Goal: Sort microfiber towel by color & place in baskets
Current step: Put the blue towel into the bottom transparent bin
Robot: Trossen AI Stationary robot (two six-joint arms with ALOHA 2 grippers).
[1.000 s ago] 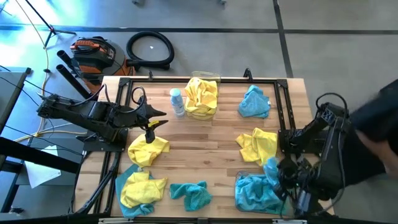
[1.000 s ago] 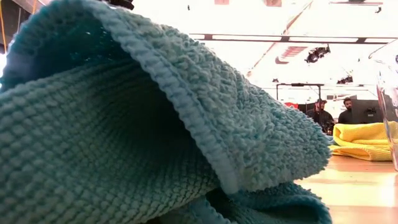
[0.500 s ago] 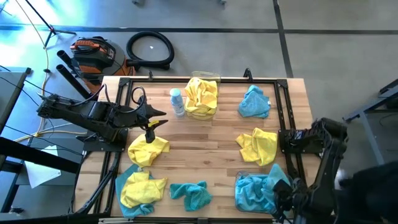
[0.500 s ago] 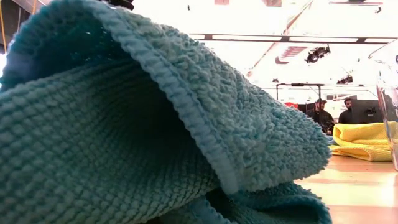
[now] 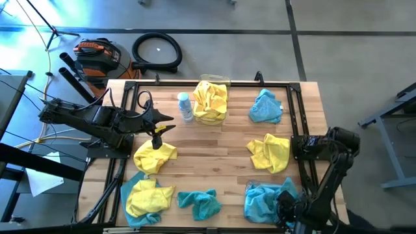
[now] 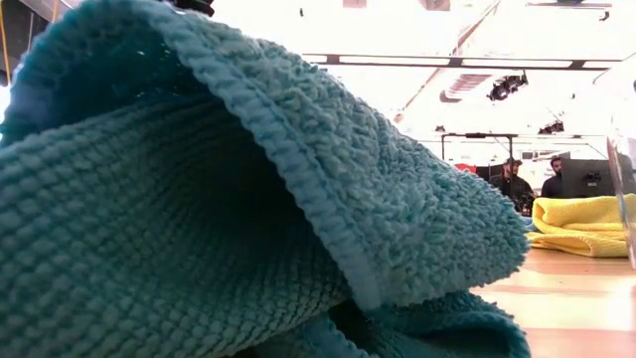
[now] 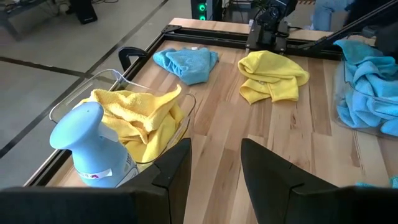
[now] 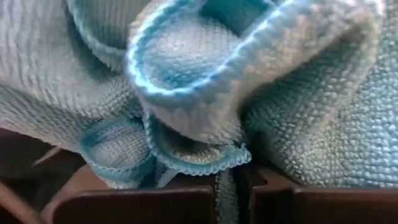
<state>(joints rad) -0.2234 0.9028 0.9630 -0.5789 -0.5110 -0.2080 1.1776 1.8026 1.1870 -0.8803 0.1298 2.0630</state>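
My right gripper (image 5: pixel 288 207) (image 8: pixel 231 194) points down into the clear basket (image 5: pixel 249 187) at the table's near right and is shut on a teal towel (image 8: pixel 205 81). That towel lies on the teal pile (image 5: pixel 265 200) in the basket. My left gripper (image 5: pixel 166 127) (image 7: pixel 215 167) hangs open and empty over the table's left part. The far-middle basket (image 5: pixel 224 80) (image 7: pixel 118 76) holds yellow towels (image 5: pixel 210 101). Loose towels lie on the wood: teal (image 5: pixel 265 106), yellow (image 5: pixel 270 153), yellow (image 5: pixel 155 156), yellow over teal (image 5: pixel 147 199), teal (image 5: pixel 199 203). My right gripper pinches a bunched, hemmed fold of the teal towel (image 8: pixel 214 163) between its two fingers, several layers thick. The fingers come from above, pointing down. The towel spreads slack past the fingers and rests on the other teal towels in the basket.
A small white-and-blue bottle (image 5: pixel 185 106) (image 7: pixel 93 149) stands left of the yellow basket. A black frame (image 5: pixel 260 83) runs around the wooden top. In the low view a teal towel (image 6: pixel 219 199) fills most of the picture, with a yellow towel (image 6: pixel 581 224) behind it.
My right gripper has gone down and toward the table's near edge with the teal towel. The towel hung beside the basket's far rim before; now it lies bunched on the teal pile inside. The gripper has stayed shut.
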